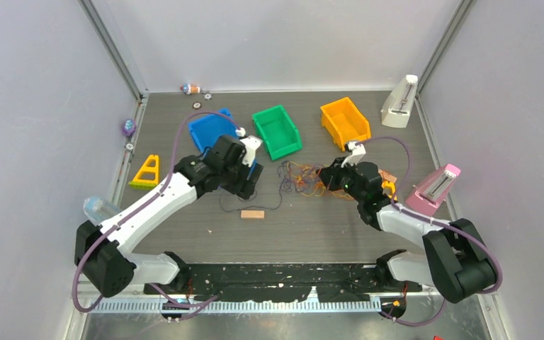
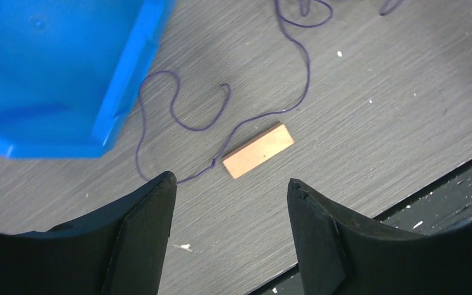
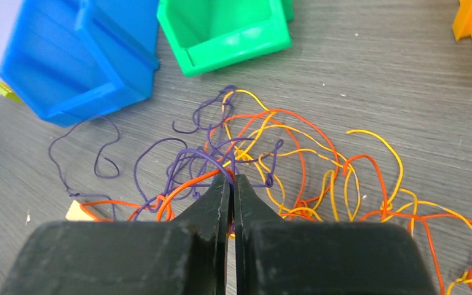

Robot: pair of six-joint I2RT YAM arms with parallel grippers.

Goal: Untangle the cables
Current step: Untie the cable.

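Pinching cables (image 3: 239, 147): right gripper (image 3: 232, 178) | left gripper (image 2: 230, 181) spread, purple strand (image 2: 309, 64) just ahead

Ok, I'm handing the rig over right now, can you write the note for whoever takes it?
Left gripper: open, empty, over the table beside the wooden block; a purple strand passes by one fingertip.
Right gripper: shut, tips in the cables, apparently pinching strands.
Cables: orange, yellow and purple tangle near the green bin; the purple strand trails toward the blue bin.
Done: that one strand lies mostly clear.
Left: separate the rest.
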